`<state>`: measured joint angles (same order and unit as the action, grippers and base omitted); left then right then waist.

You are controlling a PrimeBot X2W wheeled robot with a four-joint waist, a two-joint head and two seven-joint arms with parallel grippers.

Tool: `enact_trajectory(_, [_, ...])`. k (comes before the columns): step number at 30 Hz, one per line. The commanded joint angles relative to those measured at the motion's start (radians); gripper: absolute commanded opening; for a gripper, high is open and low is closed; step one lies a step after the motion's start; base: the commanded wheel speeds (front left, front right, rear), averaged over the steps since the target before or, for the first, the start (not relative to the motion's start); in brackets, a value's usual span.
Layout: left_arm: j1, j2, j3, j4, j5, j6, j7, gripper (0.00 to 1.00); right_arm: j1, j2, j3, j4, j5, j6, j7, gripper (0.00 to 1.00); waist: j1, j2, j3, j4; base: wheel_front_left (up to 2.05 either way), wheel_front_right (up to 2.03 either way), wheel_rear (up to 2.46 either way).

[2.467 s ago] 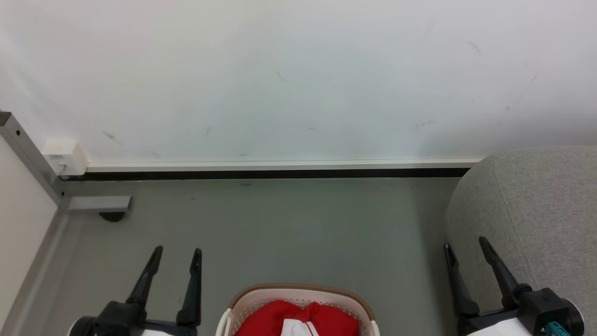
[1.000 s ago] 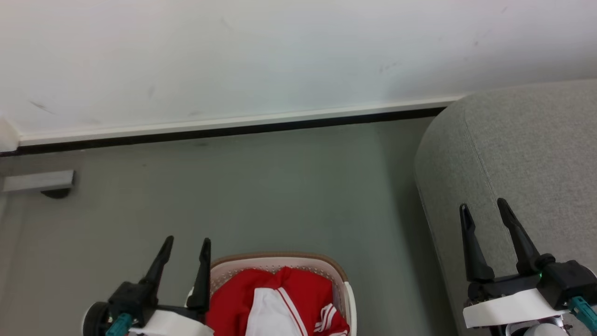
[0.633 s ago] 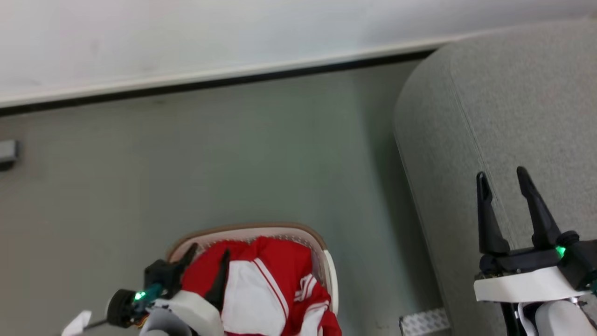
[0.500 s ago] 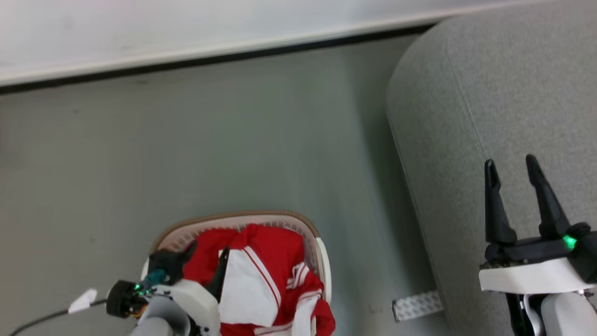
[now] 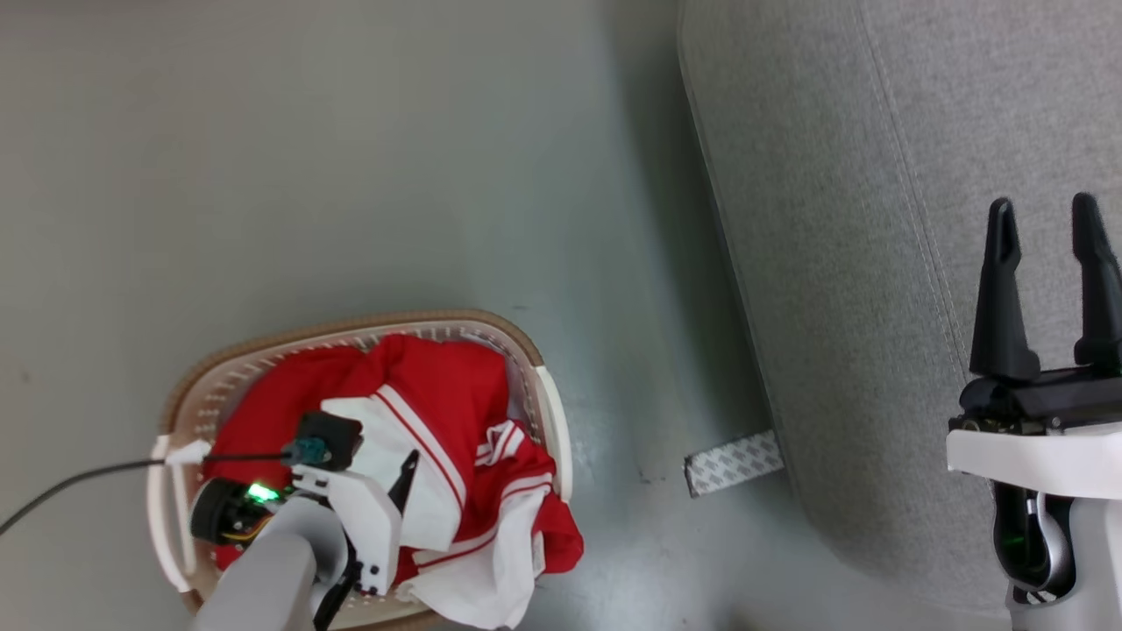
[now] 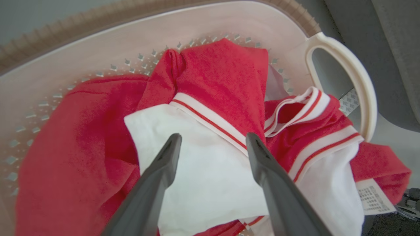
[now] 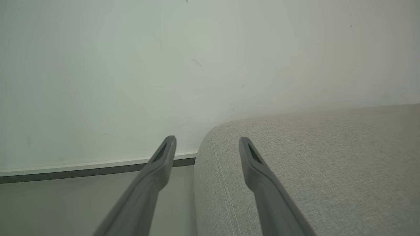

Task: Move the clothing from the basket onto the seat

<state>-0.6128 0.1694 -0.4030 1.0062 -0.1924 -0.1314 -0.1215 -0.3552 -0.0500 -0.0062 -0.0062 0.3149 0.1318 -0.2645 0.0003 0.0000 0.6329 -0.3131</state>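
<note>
The left gripper [image 6: 213, 136] is open, its two fingers spread with nothing between them. It points down into the basket [image 6: 197, 23], and directly under its tips lies the clothing [image 6: 223, 72]: a white panel below the fingers, red fabric beyond them and on both sides. Whether the tips touch the cloth I cannot tell. To the right of the fingers a striped hem hangs over the rim near the white handle [image 6: 357, 75], with a small label [image 6: 374, 196] beside it. The basket stands on the floor [image 5: 351, 158].

The right gripper [image 5: 1043, 206] is also open and empty. It is above the seat [image 5: 833, 219], well apart from the basket, which is far to its left. Ahead of its fingers are the seat's rounded edge and a pale wall [image 7: 164, 65].
</note>
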Motion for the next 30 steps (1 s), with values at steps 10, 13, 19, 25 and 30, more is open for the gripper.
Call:
enact_trajectory(10, [-0.099, 0.05, -0.215, 0.059, -0.181, 0.002, 0.146, 1.0, -0.035, -0.001, -0.01, -0.042, 0.037, -0.002, 0.0, 1.0, -0.0003, 0.0, 0.135, -0.084, 0.0, 0.0, 0.0])
enact_trajectory(13, [-0.126, 0.067, -0.268, 0.061, -0.223, 0.002, 0.194, 1.0, -0.034, -0.001, -0.008, -0.044, 0.044, -0.002, 0.0, 1.0, -0.0003, 0.0, 0.156, -0.095, 0.0, 0.0, 0.0])
enact_trajectory(19, [-0.184, 0.072, -0.362, 0.05, -0.291, 0.002, 0.226, 1.0, -0.039, -0.001, 0.008, -0.06, 0.035, -0.002, 0.0, 1.0, -0.0003, 0.0, 0.199, -0.084, 0.12, 0.12, 0.12])
enact_trajectory(25, [-0.225, 0.074, -0.422, 0.074, -0.335, 0.002, 0.208, 0.39, -0.037, -0.001, 0.017, -0.062, 0.028, -0.002, 0.0, 1.0, -0.0003, 0.0, 0.209, -0.064, 0.03, 0.03, 0.03])
enact_trajectory(30, [-0.239, 0.068, -0.468, 0.087, -0.37, 0.002, 0.191, 0.0, -0.039, -0.001, 0.018, -0.051, 0.024, -0.002, 0.0, 1.0, -0.0003, 0.0, 0.196, -0.053, 0.0, 0.0, 0.0])
